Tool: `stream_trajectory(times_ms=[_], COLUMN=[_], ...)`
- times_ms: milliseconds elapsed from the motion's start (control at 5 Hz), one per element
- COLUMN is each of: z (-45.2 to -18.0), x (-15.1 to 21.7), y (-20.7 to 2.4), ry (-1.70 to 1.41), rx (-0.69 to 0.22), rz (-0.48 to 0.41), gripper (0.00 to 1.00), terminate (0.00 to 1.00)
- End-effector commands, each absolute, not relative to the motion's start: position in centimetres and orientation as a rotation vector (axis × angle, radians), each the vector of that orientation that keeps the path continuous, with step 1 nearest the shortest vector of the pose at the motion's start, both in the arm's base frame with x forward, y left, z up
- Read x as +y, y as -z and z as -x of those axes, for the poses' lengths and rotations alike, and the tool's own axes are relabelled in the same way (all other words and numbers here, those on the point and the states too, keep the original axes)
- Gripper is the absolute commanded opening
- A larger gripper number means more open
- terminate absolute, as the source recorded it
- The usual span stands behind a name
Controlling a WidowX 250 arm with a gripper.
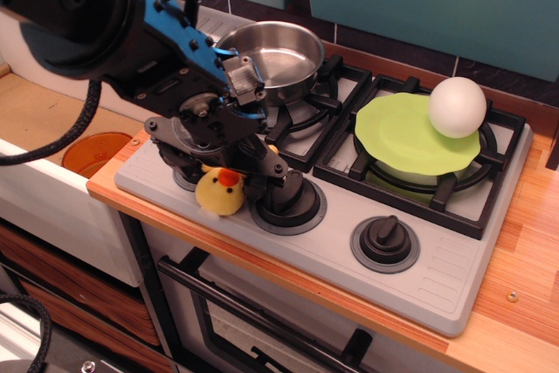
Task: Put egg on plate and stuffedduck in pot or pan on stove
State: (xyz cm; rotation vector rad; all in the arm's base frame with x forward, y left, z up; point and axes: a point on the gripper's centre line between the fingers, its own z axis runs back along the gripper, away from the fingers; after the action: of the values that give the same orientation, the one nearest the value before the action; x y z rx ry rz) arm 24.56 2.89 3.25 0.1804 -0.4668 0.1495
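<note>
One arm in view, black with blue panels, reaching in from the upper left. Its end effector (225, 172) sits low over the front-left of the stove (454, 277), fingers down on either side of the stuffed duck (219, 191). They look pinched on the duck's body, but the wrist housing covers the contact, so I cannot tell for sure that it is gripped.

One stuffed duck: yellow, orange beak facing the camera, at the stove's front edge between the left knob (182, 174) and the middle knob (288, 198), and touching or nearly touching the stove surface.

One egg (457, 107): white, resting on the back-right rim of the plate (402, 137). One plate: lime green, lying on the right burner grate (502, 163).

One steel pan (278, 54): on the left burner grate (336, 89), nothing inside it, near edge partly hidden by the arm.

Burner grates: two. Knobs: three, the left one mostly hidden behind the end effector and the right knob (385, 238) fully visible.

One orange bowl (94, 153): sits down in the recess left of the stove, well apart from the duck.

The stove sits on a wooden table (524, 242). One black cable (61, 133) loops down from the arm on the left.
</note>
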Motion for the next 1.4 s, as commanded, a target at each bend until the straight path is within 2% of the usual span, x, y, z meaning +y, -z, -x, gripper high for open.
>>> stream_trajectory(times_ms=[0, 400, 800, 1000, 1200], z=[-25.3, -26.6, -27.9, -29.4, -31.0], x=[1.7, 1.7, 1.5, 1.3, 1.6], y=[-3.2, -4.6, -10.3, -12.7, -13.2], ry=[-0.191, -0.171, -0.147, -0.130, -0.115], rx=[-0.475, -0.453, -0.382, -0.358, -0.352], rz=[-0.187, -0.189, -0.222, -0.236, -0.230], gripper=[0.00, 0.00, 0.00, 0.00, 0.00], terminate=[0.00, 0.00, 0.00, 0.00, 0.00])
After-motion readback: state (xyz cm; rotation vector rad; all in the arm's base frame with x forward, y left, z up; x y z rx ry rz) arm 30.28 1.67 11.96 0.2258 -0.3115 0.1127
